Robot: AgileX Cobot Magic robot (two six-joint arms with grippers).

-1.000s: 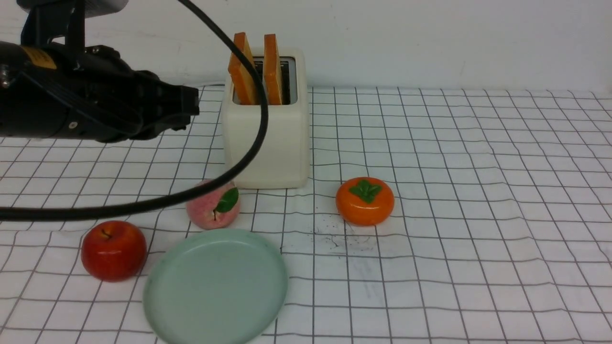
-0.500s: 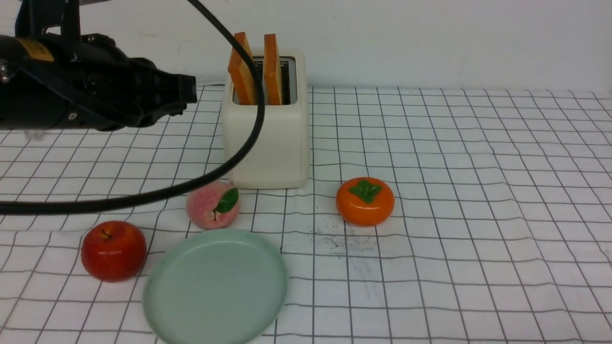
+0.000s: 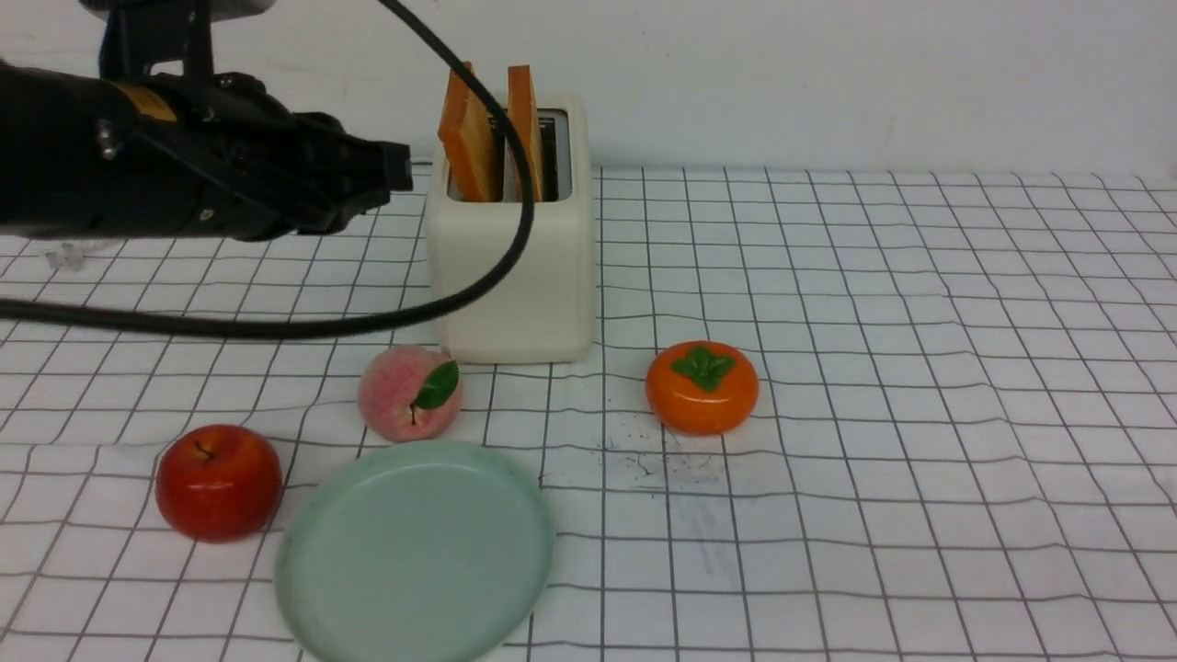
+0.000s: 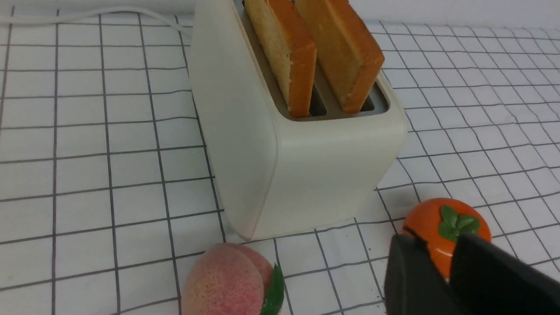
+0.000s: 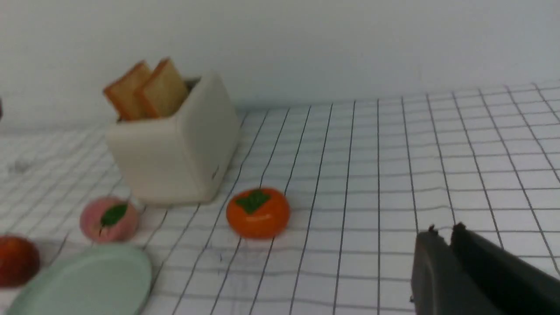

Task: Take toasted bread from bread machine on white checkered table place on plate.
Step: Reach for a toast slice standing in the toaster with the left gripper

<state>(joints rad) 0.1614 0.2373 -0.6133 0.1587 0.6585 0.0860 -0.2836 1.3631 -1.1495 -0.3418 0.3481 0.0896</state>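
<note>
Two slices of toasted bread (image 3: 469, 138) (image 4: 284, 48) stand upright in the slots of the cream bread machine (image 3: 510, 257) (image 4: 306, 166) at the back of the white checkered table (image 3: 919, 368). The mint-green plate (image 3: 414, 552) (image 5: 87, 280) lies bare near the front edge. My left gripper (image 3: 400, 175) (image 4: 435, 245) hovers just left of the toaster's top, jaws a little open and holding nothing. My right gripper (image 5: 444, 229) shows only in its wrist view, over the cloth far to the right of the toaster, fingers nearly together with nothing between them.
A pink peach (image 3: 409, 393) sits between toaster and plate. A red apple (image 3: 218, 480) lies left of the plate, and an orange persimmon (image 3: 702, 386) front-right of the toaster. The left arm's black cable (image 3: 478, 276) loops across the toaster's front.
My left arm has moved right and slightly up, closer to the toaster's top, and its cable has swung up with it. The toast, plate and fruit have not moved.
</note>
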